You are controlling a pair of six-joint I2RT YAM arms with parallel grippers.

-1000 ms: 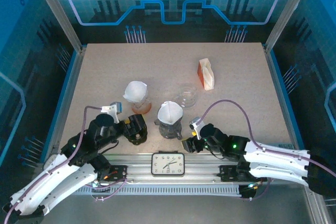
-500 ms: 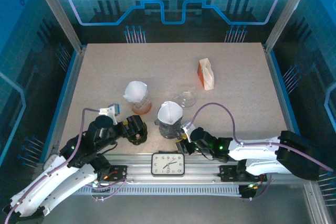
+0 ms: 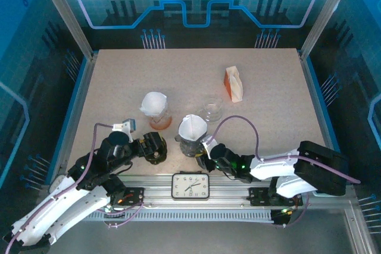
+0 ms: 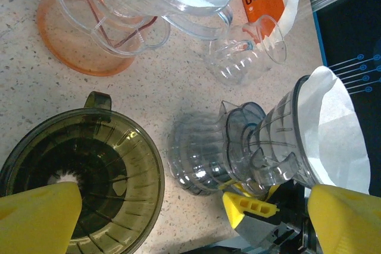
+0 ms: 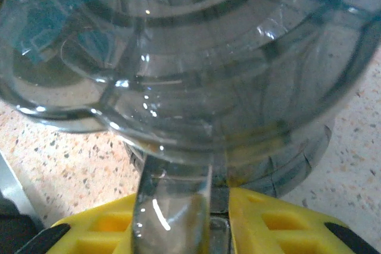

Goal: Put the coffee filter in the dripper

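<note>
While right pincer [image 5: 178, 217] straddles carafe handle [image 5: 174, 185] | overhead: filter [image 3: 193, 127] sits in dripper [image 3: 191, 144]

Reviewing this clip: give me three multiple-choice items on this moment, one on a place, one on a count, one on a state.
1. Where does the olive-green dripper stand?
A) right by the left gripper
B) beside the coffee pack
C) on the clock

2. How many drippers hold a white filter?
A) one
B) two
C) three

3. How do the left jaws stand?
A) shut on a filter
B) shut on a handle
C) wide open

1 A: the left wrist view has it close below the fingers.
2 B: the orange dripper and the grey dripper each hold one; the olive-green one holds none.
3 C: the yellow fingers sit far apart, gripping nothing.
</note>
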